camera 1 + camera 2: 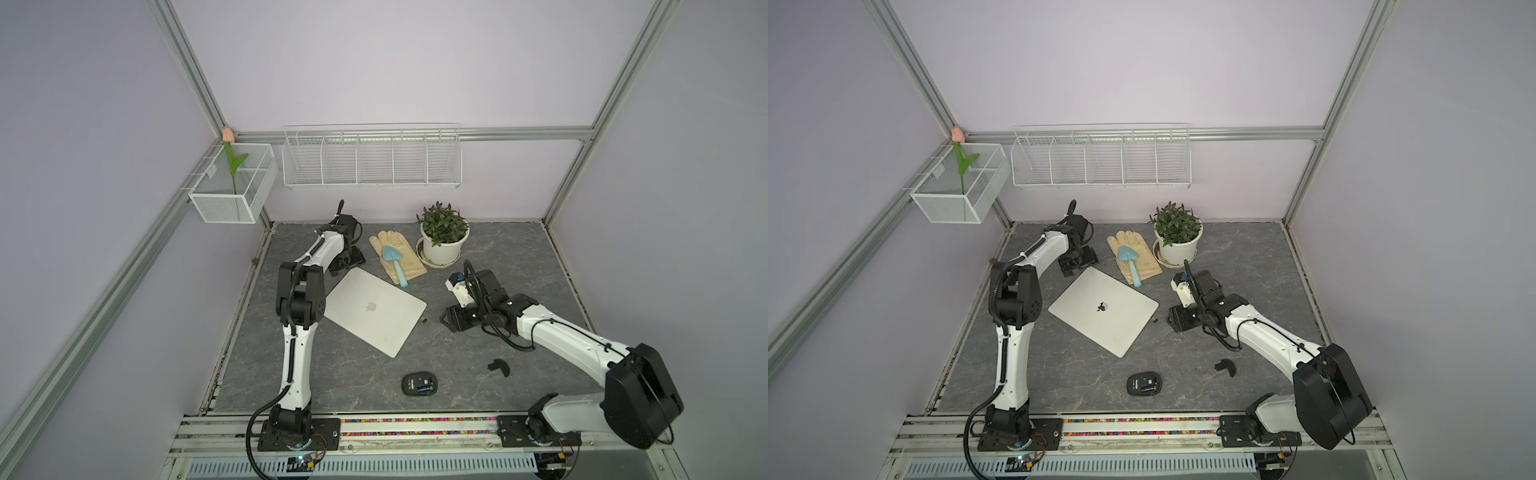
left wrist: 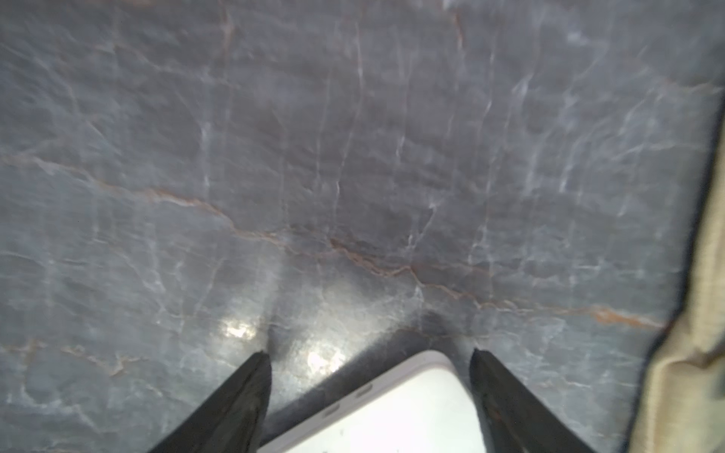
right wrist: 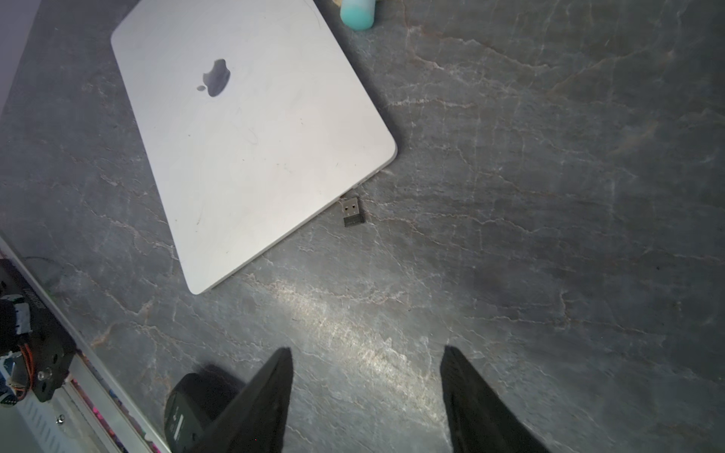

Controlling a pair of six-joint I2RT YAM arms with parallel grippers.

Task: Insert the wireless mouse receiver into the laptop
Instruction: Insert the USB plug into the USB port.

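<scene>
The silver laptop (image 1: 374, 311) (image 1: 1102, 309) lies closed and askew on the grey table. The small black wireless mouse receiver (image 3: 352, 211) (image 1: 424, 320) lies flat on the table against the laptop's (image 3: 243, 129) right edge, metal plug towards it. My right gripper (image 3: 367, 353) (image 1: 446, 320) hovers just right of the receiver, open and empty. My left gripper (image 2: 370, 355) (image 1: 345, 266) is open, its fingers either side of the laptop's far corner (image 2: 412, 396) without touching it. The mouse (image 1: 419, 383) (image 3: 184, 415) lies belly-up near the front edge, its black cover (image 1: 498, 367) to its right.
Behind the laptop lie a cream glove (image 1: 397, 255) and a blue trowel (image 1: 395, 259). A potted plant (image 1: 442, 239) stands at the back. A wire rack (image 1: 372, 160) and a mesh basket (image 1: 232, 187) hang on the walls. The arms' rail (image 1: 415, 424) runs along the front.
</scene>
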